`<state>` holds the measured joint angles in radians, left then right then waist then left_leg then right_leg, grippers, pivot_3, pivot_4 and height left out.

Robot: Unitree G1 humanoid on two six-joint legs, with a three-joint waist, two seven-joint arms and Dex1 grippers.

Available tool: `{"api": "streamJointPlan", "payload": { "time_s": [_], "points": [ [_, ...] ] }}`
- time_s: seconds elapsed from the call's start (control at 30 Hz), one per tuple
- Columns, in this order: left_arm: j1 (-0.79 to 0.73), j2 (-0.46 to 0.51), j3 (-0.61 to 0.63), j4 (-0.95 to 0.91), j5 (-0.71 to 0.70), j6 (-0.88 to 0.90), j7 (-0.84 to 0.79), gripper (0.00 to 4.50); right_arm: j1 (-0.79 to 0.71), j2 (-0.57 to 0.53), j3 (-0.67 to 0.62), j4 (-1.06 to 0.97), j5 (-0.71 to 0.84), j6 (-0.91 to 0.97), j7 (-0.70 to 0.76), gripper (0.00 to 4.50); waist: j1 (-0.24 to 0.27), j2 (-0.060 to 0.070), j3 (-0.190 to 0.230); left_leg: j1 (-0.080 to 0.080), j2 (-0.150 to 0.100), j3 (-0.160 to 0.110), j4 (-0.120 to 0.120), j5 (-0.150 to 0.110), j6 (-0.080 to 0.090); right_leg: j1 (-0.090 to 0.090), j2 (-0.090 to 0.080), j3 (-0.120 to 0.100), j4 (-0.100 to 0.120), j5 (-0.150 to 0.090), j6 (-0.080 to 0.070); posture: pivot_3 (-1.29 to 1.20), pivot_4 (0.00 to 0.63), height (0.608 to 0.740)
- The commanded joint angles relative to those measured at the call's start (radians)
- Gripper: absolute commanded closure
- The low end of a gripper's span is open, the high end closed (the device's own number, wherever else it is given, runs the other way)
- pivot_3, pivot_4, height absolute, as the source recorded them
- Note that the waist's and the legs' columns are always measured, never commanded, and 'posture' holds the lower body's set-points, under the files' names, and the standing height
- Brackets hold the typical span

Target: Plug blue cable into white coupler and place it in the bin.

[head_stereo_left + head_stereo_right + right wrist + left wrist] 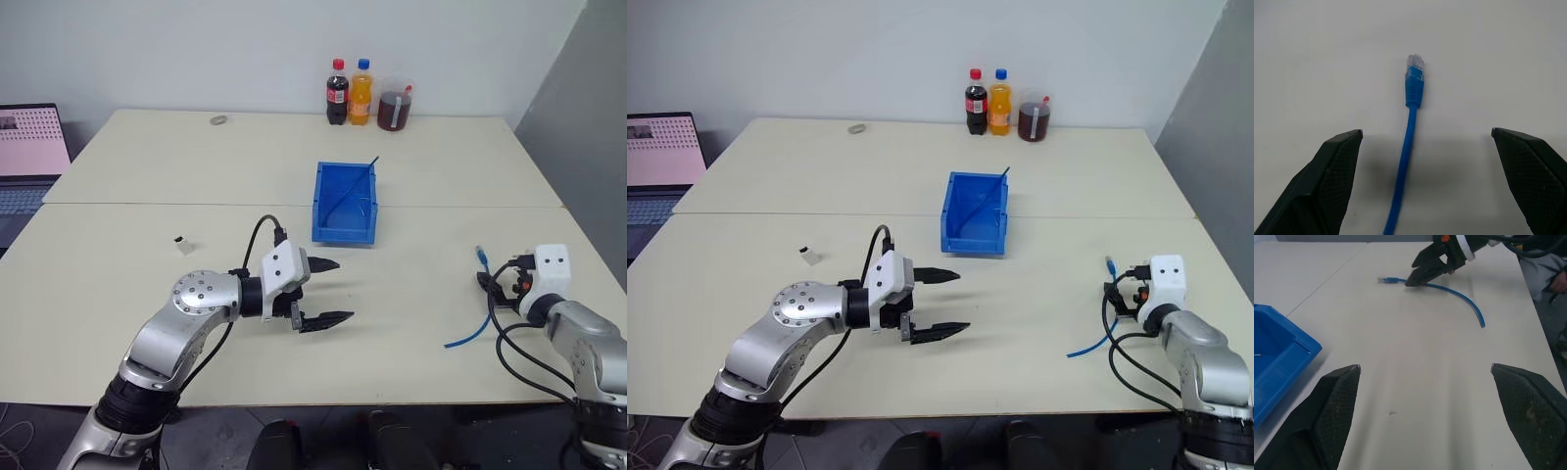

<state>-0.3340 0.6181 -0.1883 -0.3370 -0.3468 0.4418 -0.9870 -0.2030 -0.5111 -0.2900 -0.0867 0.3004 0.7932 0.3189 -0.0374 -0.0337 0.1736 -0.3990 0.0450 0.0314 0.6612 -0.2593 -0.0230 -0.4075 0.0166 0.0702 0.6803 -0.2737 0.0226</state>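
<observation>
The bin (345, 204) held only a thin dark wire (351, 188). The blue cable (1409, 127) lay on the tabletop (411, 294) between the right gripper's (1425, 186) parted jaws; left gripper (328, 292) jaws apart, empty.

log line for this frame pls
left hand open, idle | right hand open, astride blue cable | white coupler untouched | bin lacks both
</observation>
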Motion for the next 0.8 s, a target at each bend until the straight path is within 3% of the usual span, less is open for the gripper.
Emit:
{"api": "streamJointPlan", "payload": {
  "time_s": [0.03,0.33,0.63,0.8],
  "points": [
    [-0.015,0.005,0.011,0.03,0.015,-0.058,-0.015,0.0,-0.067,-0.022,0.0,0.06,0.035,0.057,0.043,0.38,0.003,0.0,0.0,0.0,0.0,0.0,0.0,0.0,0.0,0.0,0.0,0.0,0.0,0.0,0.0,0.0,0.15,0.74],
    [0.007,0.007,0.016,0.055,0.023,-0.088,-0.01,0.0,-0.104,-0.062,0.023,0.145,0.033,0.051,0.121,2.37,0.001,0.0,0.0,0.0,0.001,0.001,0.0,0.0,0.0,0.0,0.0,0.0,0.0,0.0,0.001,0.0,0.15,0.74],
    [0.022,0.019,0.02,0.037,0.012,-0.061,-0.01,0.0,-0.182,-0.179,0.131,0.263,0.0,-0.03,0.315,4.37,-0.009,0.0,0.0,0.001,0.001,0.001,0.0,0.0,0.0,0.0,0.0,0.0,0.0,0.0,0.001,0.0,0.15,0.74],
    [0.09,0.075,0.058,0.048,0.027,-0.077,-0.018,0.0,-0.222,-0.304,0.291,0.172,-0.05,-0.171,0.556,4.46,-0.014,0.0,0.0,0.0,0.001,0.0,0.0,0.0,0.0,0.0,0.0,0.0,0.0,0.0,0.001,0.0,0.15,0.74]
  ]
}}
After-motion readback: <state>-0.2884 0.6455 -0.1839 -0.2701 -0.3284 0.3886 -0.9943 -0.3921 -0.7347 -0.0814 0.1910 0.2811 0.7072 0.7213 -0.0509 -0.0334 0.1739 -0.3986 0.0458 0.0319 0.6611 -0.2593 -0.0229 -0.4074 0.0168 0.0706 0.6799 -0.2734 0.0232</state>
